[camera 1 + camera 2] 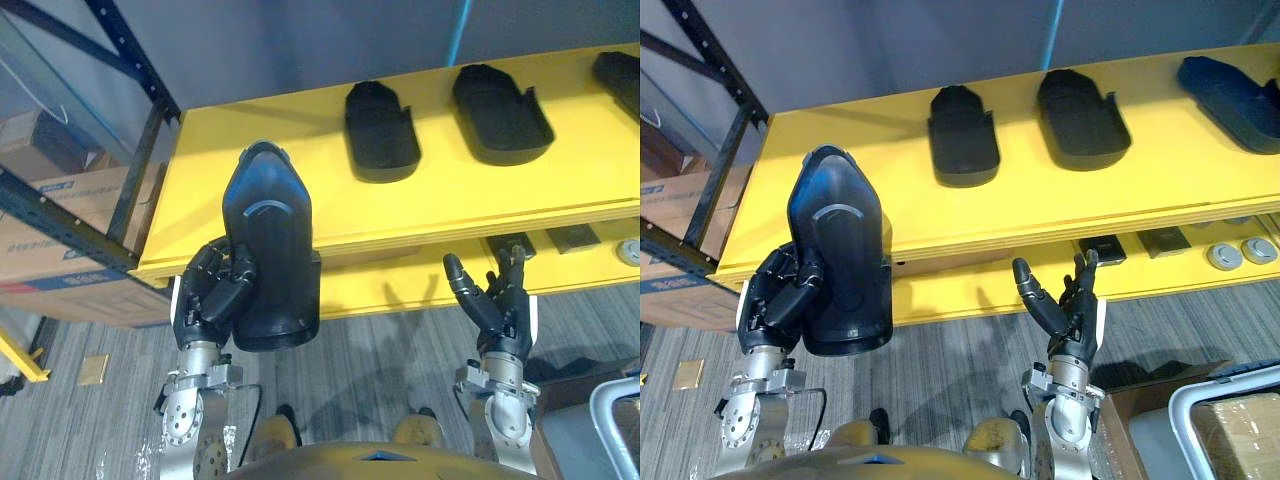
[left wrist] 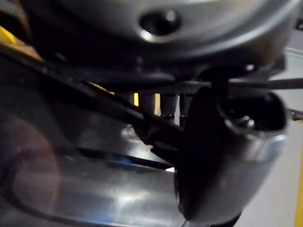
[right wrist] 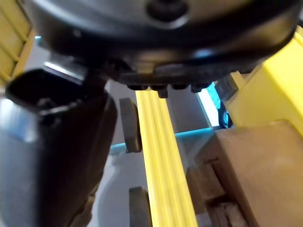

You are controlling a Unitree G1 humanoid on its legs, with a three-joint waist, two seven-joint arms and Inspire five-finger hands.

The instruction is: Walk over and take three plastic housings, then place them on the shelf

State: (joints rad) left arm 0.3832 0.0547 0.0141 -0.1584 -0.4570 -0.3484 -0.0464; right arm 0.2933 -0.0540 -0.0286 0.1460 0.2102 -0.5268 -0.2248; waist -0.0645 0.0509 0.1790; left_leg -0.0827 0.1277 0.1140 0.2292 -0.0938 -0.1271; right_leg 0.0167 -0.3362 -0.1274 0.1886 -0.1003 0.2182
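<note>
Housing (image 1: 268,240) in left hand (image 1: 210,292), shelved housings (image 1: 382,132) and boxes (image 1: 60,240) nearby

This looks like a warehouse or factory stockroom. Heavy racking — dark blue steel uprights (image 1: 125,45) punched with rows of holes and braced by diagonal struts — carries a long yellow shelf (image 1: 480,190), with a second yellow board (image 1: 400,285) just below it. Black plastic housings (image 1: 380,130), much alike, lie in a row on the upper shelf, apart from one another. Small grey discs (image 1: 1225,256) and dark flat pieces (image 1: 1164,241) sit on the lower board. Cardboard cartons (image 1: 45,255) are stacked beside the rack — and the floor (image 1: 380,370) is a grey, streaked covering.
</note>
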